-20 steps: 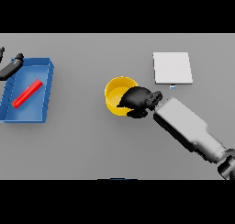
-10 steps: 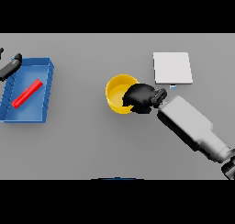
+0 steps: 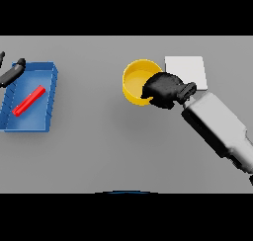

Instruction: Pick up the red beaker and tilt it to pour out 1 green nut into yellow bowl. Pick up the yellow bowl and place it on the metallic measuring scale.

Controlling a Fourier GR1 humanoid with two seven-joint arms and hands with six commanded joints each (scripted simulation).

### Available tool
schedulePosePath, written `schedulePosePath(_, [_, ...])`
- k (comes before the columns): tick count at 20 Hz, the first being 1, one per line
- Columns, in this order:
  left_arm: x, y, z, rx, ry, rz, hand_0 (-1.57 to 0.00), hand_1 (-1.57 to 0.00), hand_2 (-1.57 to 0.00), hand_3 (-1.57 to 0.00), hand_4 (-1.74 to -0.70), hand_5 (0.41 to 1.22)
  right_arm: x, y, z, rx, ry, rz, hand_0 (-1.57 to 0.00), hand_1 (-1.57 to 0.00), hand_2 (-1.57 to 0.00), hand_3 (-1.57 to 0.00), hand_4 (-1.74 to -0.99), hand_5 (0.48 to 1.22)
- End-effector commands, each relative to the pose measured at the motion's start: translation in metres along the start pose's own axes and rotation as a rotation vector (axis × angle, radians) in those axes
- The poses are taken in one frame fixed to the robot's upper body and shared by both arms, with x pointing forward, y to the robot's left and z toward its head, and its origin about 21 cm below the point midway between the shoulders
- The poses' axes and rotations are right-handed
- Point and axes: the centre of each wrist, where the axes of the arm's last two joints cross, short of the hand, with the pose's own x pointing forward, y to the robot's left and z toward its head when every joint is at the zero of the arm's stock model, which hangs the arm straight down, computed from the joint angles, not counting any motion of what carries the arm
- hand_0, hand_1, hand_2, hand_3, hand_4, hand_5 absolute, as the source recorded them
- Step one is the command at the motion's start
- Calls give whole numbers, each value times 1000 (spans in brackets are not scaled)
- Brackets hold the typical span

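the right hand (image 3: 165, 89) grips the right rim of the yellow bowl (image 3: 136, 82), its fingers (image 3: 148, 92) curled over the edge and clamped on it. the bowl is held up just left of the pale square measuring scale (image 3: 187, 69), above the grey bench (image 3: 108, 146). at the far left, a red beaker (image 3: 28, 100) lies tilted inside a blue tray (image 3: 49, 97). the left hand (image 3: 11, 72) shows at the tray's upper left corner; whether its fingers are apart or together i cannot tell.

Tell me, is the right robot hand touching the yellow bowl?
Touching. The head view shows the right robot hand with its fingers curled over the right rim of the yellow bowl, no gap between them.
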Motion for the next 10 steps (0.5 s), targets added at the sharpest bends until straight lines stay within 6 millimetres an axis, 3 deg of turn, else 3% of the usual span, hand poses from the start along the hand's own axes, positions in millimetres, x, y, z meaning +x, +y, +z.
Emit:
schedulePosePath(1, [0,0,0,-5,-4,2,1,1,1,1,-714,686,-2,-1,2,-7,10,-2,-1567,-1567,-1478,-1170,-1740,1220])
schedulePosePath(6, [2,0,3,-3,3,-4,1,1,1,1,-723,698,-14,-8,12,-34,56,7,-1565,-1570,-1513,-1155,-1741,1220])
schedulePosePath(10, [1,0,6,-4,12,5,1,1,1,1,-730,719,-39,-10,15,-85,127,-1,-1568,-1570,-1537,-1153,-1741,1221])
